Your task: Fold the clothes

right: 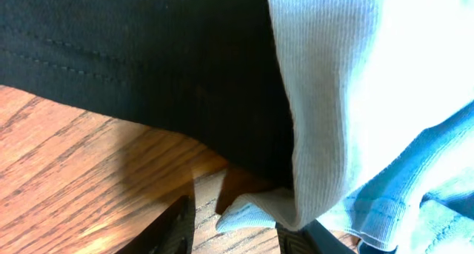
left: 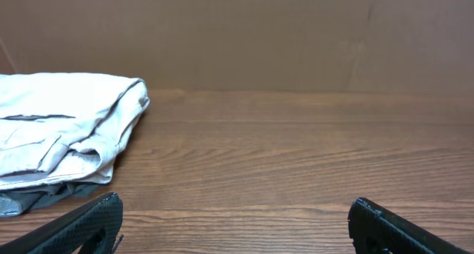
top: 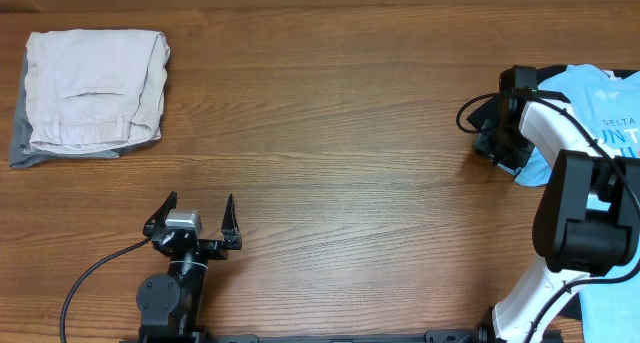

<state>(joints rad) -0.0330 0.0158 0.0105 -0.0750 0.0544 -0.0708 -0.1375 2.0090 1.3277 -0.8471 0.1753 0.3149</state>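
Note:
The light blue T-shirt (top: 592,95) with darker blue lettering lies crumpled at the right edge of the table, partly under my right arm. My right gripper (top: 497,135) is at its left edge. In the right wrist view the shirt (right: 333,98) hangs in a fold, and its corner lies on the wood between the fingers of the right gripper (right: 241,218). The fingers are apart, with a gap left of the cloth. My left gripper (top: 195,215) is open and empty near the front edge; it also shows in the left wrist view (left: 235,206).
A folded beige garment (top: 95,83) lies on a grey one (top: 22,148) at the back left; the beige one also shows in the left wrist view (left: 59,124). A black cloth (right: 148,54) with a stitched hem lies against the blue shirt.

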